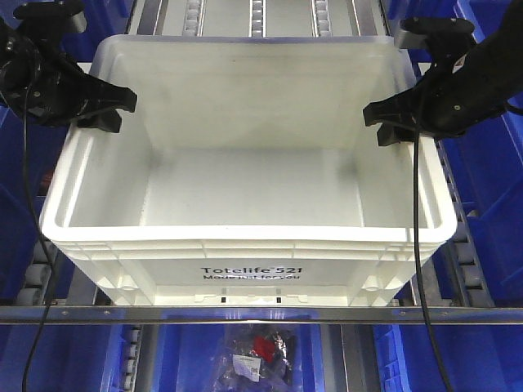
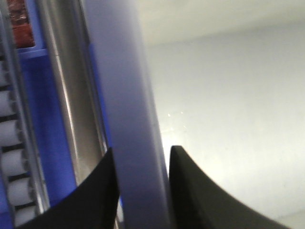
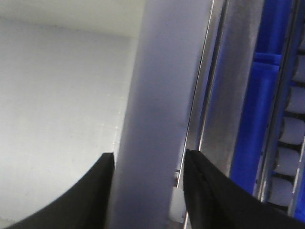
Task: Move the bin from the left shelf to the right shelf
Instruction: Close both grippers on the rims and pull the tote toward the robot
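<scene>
Clamping the bin (image 1: 245,188) at its side rims, left claw (image 1: 114,113), right claw (image 1: 377,122), bin between them

Bin (image 1: 245,269) on shelf (image 1: 245,313); left pincer (image 1: 114,110), right pincer (image 1: 384,121) astride sidewalls.

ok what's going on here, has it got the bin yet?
Both arms are on the white bin, which sits on the roller shelf. The left gripper straddles its left rim and the right gripper its right rim. In the wrist views the fingers press against both sides of the rim. The bin looks empty and level, and nothing shows it lifted yet. Blue bins stand around it.
</scene>
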Tool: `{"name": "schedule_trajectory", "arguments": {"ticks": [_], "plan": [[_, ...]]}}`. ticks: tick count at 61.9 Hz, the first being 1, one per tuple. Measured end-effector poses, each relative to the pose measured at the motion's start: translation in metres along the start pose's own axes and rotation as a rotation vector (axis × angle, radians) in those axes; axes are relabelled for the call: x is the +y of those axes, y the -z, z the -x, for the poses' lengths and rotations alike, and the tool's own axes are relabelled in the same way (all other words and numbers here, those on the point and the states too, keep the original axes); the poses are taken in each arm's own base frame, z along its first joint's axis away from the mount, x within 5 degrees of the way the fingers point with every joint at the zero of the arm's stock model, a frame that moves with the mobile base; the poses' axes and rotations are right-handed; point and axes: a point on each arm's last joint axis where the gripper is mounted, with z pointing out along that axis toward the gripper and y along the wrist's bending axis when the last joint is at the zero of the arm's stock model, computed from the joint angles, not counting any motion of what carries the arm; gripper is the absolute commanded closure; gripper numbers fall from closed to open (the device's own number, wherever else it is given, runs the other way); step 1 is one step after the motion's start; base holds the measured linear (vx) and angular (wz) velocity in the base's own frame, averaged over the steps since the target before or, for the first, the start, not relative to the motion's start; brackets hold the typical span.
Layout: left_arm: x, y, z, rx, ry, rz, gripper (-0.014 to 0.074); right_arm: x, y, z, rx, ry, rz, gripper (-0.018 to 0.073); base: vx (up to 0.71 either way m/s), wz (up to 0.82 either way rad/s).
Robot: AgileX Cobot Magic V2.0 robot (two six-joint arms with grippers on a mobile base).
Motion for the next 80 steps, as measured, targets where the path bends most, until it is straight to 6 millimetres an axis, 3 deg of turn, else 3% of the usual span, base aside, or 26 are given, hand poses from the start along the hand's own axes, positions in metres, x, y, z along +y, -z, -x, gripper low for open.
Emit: {"name": "schedule_trajectory", "arguments": {"ticks": [22, 32, 58, 80], "plan": [[0.0, 0.0, 0.0, -0.004, -0.001, 0.0, 0.0605, 0.001, 0.003, 0.0, -0.01, -0.004, 0.006, 0.0565, 0.0, 0.0], [-0.001, 0.005, 0.001, -0.025, -0.018, -0.001, 0.0605, 0.004, 0.018, -0.001, -0.041, 0.003, 0.011, 0.0564, 0.0, 0.0], [-0.008, 0.052, -0.007, -0.13, -0.024, -0.02, 0.0604, 0.01, 0.067, -0.01, -0.139, 0.009, 0.034, 0.0564, 0.0, 0.0], [-0.009, 0.061, -0.01, -0.138, -0.021, -0.022, 0.0604, 0.012, 0.072, -0.011, -0.146, 0.012, 0.041, 0.0564, 0.0, 0.0]]}}
